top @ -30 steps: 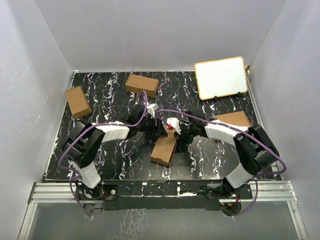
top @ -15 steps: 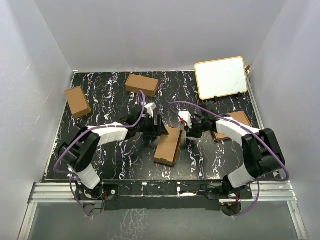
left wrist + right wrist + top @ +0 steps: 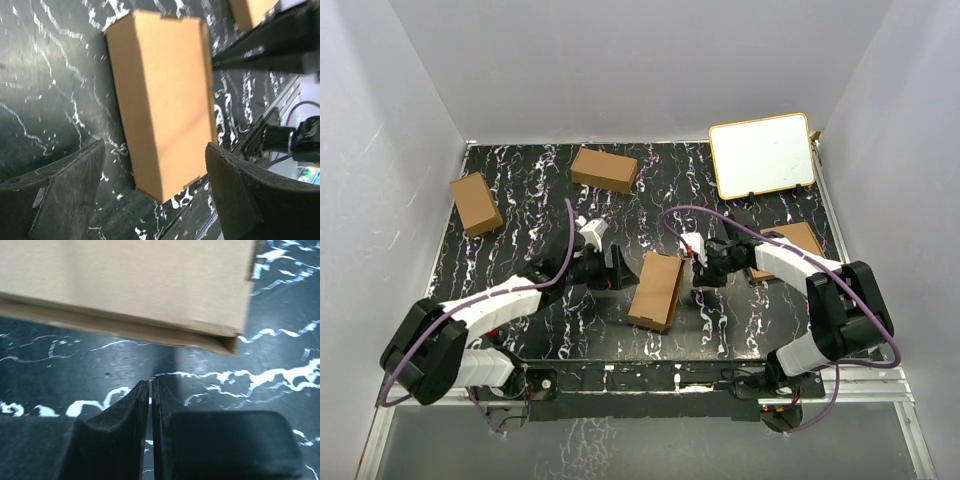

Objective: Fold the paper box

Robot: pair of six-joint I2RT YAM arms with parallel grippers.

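Both arms stretch low over the counter point(image 3: 525, 215). The closed paper box point(image 3: 656, 290) lies flat between them, near centre. The left gripper point(image 3: 613, 268) is spread wide beside it, and the right gripper point(image 3: 699, 272) is pinched together, empty.

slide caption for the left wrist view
Open left gripper facing the folded paper box lying on the black marbled table.

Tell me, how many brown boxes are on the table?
4: left box, back box, paper box in the middle. The flat brown box on the right is the fourth; others may be hidden.
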